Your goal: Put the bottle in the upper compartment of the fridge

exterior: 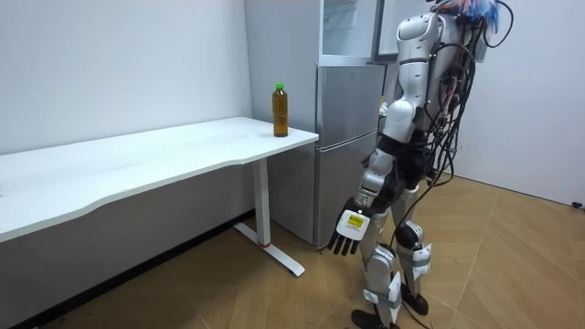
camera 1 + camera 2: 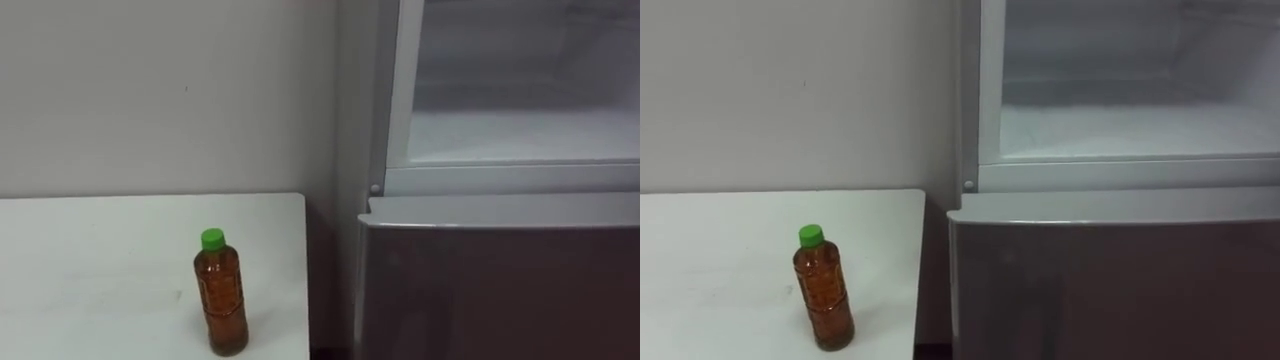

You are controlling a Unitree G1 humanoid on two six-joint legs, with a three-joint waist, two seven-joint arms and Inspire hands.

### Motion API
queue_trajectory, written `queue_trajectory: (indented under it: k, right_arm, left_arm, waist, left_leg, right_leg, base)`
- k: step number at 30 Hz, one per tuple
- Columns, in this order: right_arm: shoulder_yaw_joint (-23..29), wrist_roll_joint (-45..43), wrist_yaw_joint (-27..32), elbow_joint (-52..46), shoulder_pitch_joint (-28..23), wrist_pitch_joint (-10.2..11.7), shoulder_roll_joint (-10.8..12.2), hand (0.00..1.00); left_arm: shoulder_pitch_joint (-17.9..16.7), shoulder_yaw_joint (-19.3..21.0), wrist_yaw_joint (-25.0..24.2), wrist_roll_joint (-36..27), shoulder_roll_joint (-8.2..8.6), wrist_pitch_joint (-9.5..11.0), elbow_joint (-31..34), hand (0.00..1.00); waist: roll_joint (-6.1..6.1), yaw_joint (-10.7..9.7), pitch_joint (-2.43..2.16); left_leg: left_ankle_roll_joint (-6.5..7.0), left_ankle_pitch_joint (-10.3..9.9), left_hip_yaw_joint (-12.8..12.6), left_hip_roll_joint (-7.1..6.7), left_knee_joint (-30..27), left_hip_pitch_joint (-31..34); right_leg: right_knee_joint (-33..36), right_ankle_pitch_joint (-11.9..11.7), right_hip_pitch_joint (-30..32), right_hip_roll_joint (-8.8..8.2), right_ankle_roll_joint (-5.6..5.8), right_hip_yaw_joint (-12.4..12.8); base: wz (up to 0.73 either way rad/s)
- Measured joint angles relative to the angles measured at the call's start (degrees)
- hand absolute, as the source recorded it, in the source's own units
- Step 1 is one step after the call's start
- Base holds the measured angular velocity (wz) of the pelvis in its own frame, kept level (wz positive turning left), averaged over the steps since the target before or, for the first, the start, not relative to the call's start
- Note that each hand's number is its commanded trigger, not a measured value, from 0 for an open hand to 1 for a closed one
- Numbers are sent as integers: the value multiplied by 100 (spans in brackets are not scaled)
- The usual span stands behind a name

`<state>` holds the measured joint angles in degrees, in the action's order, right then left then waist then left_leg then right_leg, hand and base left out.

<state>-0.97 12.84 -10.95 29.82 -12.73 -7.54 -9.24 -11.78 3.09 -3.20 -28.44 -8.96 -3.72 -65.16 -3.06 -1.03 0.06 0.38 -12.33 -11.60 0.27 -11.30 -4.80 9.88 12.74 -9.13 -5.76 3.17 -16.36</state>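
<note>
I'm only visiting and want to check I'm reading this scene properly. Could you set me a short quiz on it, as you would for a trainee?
1. True or false: the bottle already stands inside the fridge.
2. What colour is the bottle's cap? A red, B green, C white.
3. Fill in: in the room view the robot's left hand hangs at its side, fingers relaxed, holding ____.

Key: 1 false, it stands upright on the white table, near the corner beside the fridge. 2 B. 3 nothing.
</note>
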Motion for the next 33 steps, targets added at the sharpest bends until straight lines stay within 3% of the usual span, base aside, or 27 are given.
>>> queue_trajectory:
  k: [6, 12, 23, 29, 33]
  right_arm:
    - [-16, -97, -313, -1307, 23, -57, -52, 0]
    - [50, -158, -585, -2338, 18, -257, -70, 0]
    - [259, -191, -1189, -3385, 106, -504, -288, 0]
    - [288, -136, -1623, -4201, 216, -626, -325, 0]
    - [221, 499, -2034, -4397, 611, -623, -277, 0]
  left_arm:
    - [23, -3, -103, -10, -3, -8, 2, 0]
    - [9, 26, -229, 28, 0, -7, -24, 0]
    - [-15, 20, -472, 45, 6, 1, -65, 0]
    - [12, 66, -636, 52, -5, 38, -125, 0]
    - [62, 8, -638, 41, -85, 45, -149, 0]
  waist:
    - [-44, -8, 13]
    - [37, -41, 5]
    - [61, 11, -37]
    - [57, 163, -30]
    - [-23, 306, -8]
  left_leg:
    - [14, -15, -34, 6, 10, 21]
    - [30, -20, -84, 4, 2, 24]
    - [40, -3, -124, 25, 1, 2]
    - [39, 4, -168, 50, 2, 21]
    - [33, 6, -180, 90, -7, 23]
  right_leg:
    - [3, -22, 15, 1, 11, 47]
    - [62, -41, 35, -10, 22, 74]
    - [104, -51, 58, -9, 5, 86]
    - [183, -62, 152, -1, -10, 136]
    - [170, -102, 115, 36, -20, 139]
  base:
    - [-1]
    - [-5]
    - [-1]
    - [-6]
    - [0]
